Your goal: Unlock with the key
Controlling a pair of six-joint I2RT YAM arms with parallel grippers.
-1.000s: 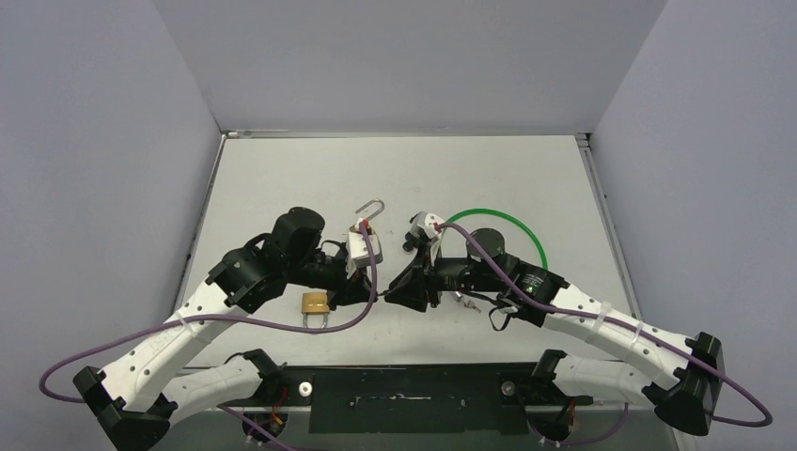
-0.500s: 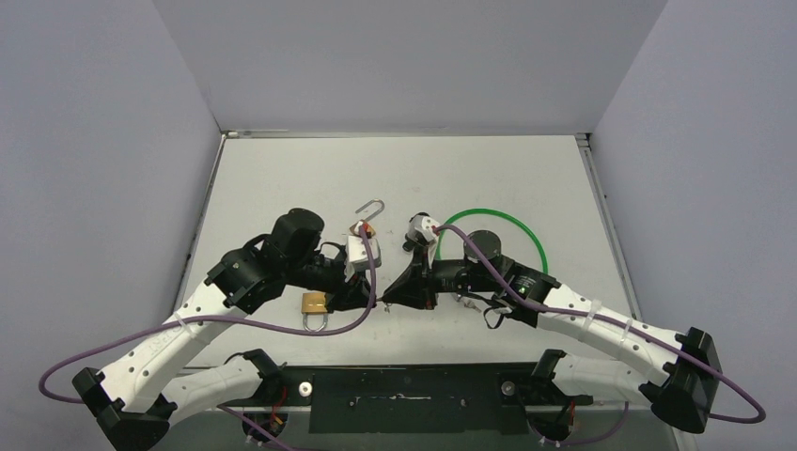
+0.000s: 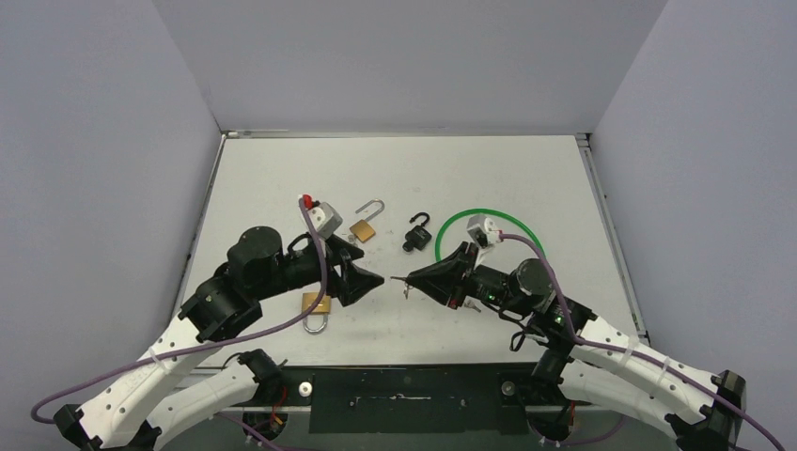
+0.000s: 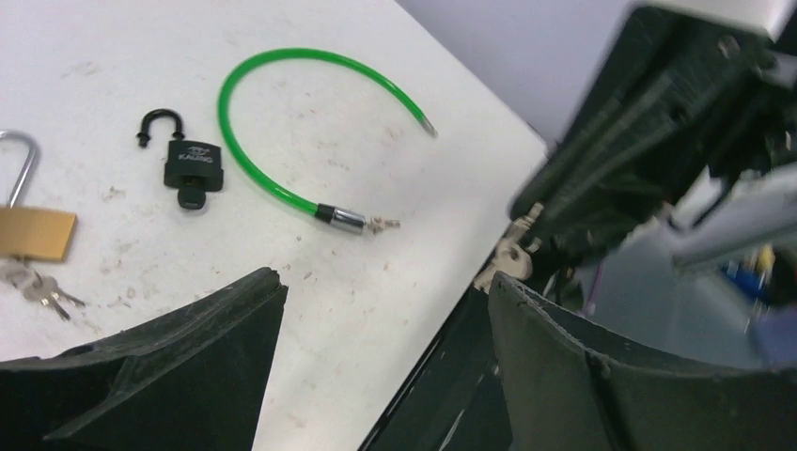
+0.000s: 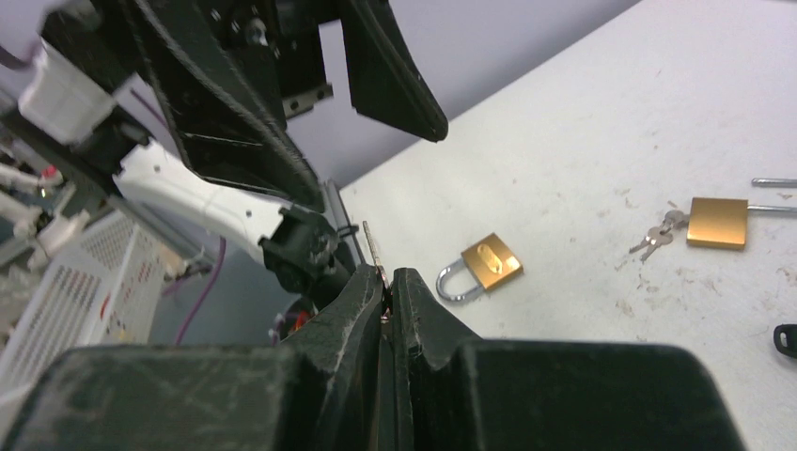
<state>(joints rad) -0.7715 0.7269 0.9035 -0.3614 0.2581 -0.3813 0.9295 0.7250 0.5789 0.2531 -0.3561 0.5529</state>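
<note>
My right gripper (image 5: 388, 274) (image 3: 414, 278) is shut on a small silver key (image 5: 376, 249), whose blade sticks out past the fingertips toward the left arm. My left gripper (image 4: 385, 282) (image 3: 374, 279) faces it a short way off, open, with nothing between its fingers. A closed brass padlock (image 3: 315, 303) (image 5: 489, 262) lies on the table just below the left gripper. Farther back lies a second brass padlock (image 3: 364, 229) (image 5: 719, 223) with its shackle swung open and a bunch of keys (image 5: 658, 238) (image 4: 42, 292) beside it.
A small black padlock (image 3: 415, 233) (image 4: 194, 170) with an open shackle lies behind the grippers. A green cable lock (image 3: 512, 224) (image 4: 310, 122) curves behind the right arm. The table's front edge (image 4: 442, 338) runs well in front of both grippers. Grey walls enclose three sides.
The grippers met to the right of the closed padlock. The right one shut on the key, the left one opened and let go, and both arms drew apart.
</note>
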